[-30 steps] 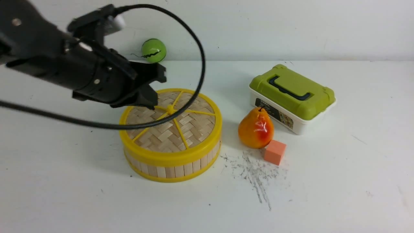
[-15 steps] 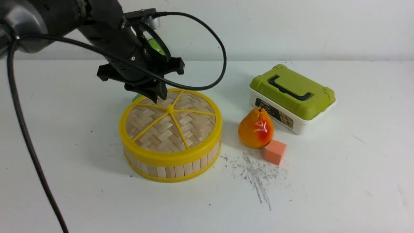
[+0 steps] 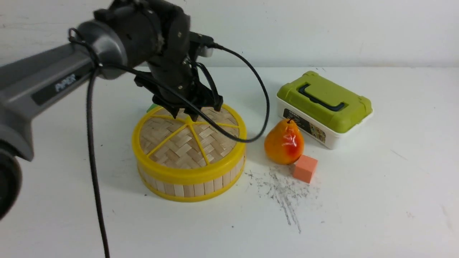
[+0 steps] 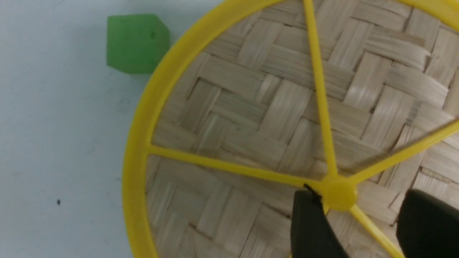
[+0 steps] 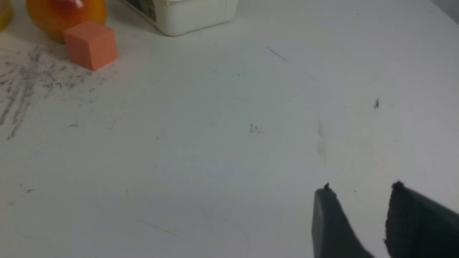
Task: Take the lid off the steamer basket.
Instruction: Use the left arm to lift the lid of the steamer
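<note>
Our left gripper (image 4: 358,218) has its two black fingers (image 4: 312,229) parted to a moderate gap, holding nothing. The yellow centre knob (image 4: 337,192) sits between them, close against one finger and well clear of the other. In the front view the tips are right at the hub, but we cannot tell whether they touch the weave. The lid (image 3: 186,139) is seated flat on the steamer basket (image 3: 190,186), which stands left of centre on the white table (image 3: 358,215). To do this step well, we judge that we should first shift sideways until the knob is centred in the gap. We should then settle low enough for the pads to catch its sides and not its crown, and close firmly, as the knob is small and smooth. The lift should go straight up, because a tilt could jam the thick rim or drag the basket along. The loose black cable (image 3: 263,107) hangs over the lid's far right edge, so we should watch that it does not snag. A green cube (image 4: 137,43) lies just beyond the basket's far left rim. A pear (image 3: 284,142), an orange cube (image 3: 305,168) and a green-lidded box (image 3: 323,107) stand to the right. Our right gripper (image 5: 373,218) hangs over bare table with its fingers slightly apart, gripping nothing.
</note>
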Action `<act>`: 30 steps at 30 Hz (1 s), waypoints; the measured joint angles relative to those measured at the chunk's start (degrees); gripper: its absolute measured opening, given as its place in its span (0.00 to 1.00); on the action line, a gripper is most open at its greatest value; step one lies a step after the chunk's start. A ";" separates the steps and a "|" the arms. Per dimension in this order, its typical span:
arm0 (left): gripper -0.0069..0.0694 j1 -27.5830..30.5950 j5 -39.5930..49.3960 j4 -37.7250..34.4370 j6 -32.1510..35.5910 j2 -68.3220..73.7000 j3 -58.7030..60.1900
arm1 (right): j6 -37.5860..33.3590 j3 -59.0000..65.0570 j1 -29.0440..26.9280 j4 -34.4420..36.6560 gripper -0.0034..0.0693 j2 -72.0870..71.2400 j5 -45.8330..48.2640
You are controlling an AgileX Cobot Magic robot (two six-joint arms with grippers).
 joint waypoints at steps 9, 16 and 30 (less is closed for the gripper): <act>0.51 -0.48 -0.67 2.12 -6.42 2.53 0.00 | 0.00 0.00 0.00 0.00 0.38 0.00 0.00; 0.30 -0.48 -0.62 2.48 -8.39 2.74 -0.15 | 0.00 0.00 0.00 0.00 0.38 0.00 0.00; 0.24 -0.53 0.46 5.37 -9.91 -2.51 0.03 | 0.00 0.00 0.00 0.00 0.38 0.00 0.00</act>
